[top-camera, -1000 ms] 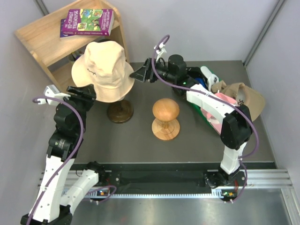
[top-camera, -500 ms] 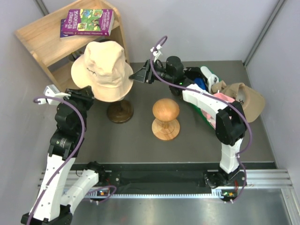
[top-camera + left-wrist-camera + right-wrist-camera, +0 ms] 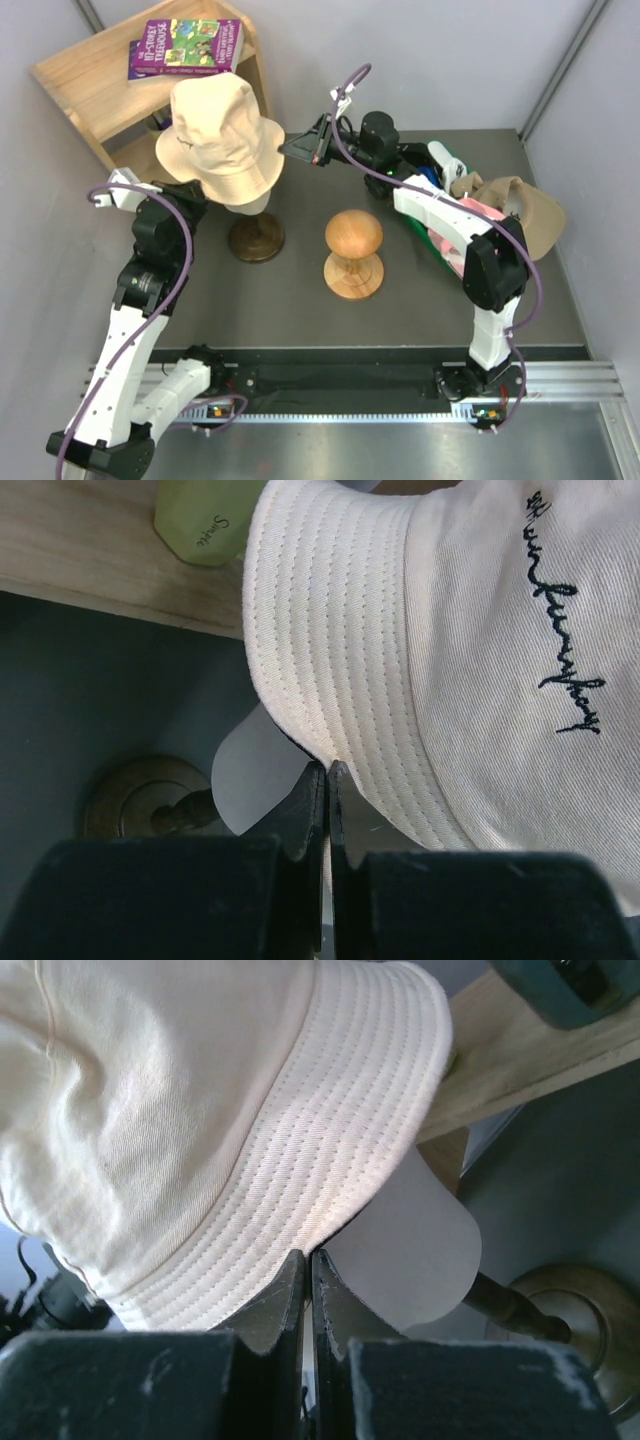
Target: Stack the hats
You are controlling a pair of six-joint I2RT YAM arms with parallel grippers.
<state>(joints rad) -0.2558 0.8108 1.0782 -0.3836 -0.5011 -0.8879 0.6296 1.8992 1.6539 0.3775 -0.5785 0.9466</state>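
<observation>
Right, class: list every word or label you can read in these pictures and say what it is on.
"STOREY TREEHOUSE": purple book on the wooden shelf; its other print is too small.
"Simple": pale green container.
Black cursive stitching on the cream fabric bucket hat: not legible.
Logo on the khaki-tan fabric cap: too small.

Overhead camera looks down; wrist cameras closely share the hat (image 3: pixel 480 680).

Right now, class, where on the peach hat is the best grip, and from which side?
The brim of the hat, pinched edge-on from opposite sides, as the left gripper and right gripper do: it juts out thin and stitched, while the crown is slack, creased cloth.
</observation>
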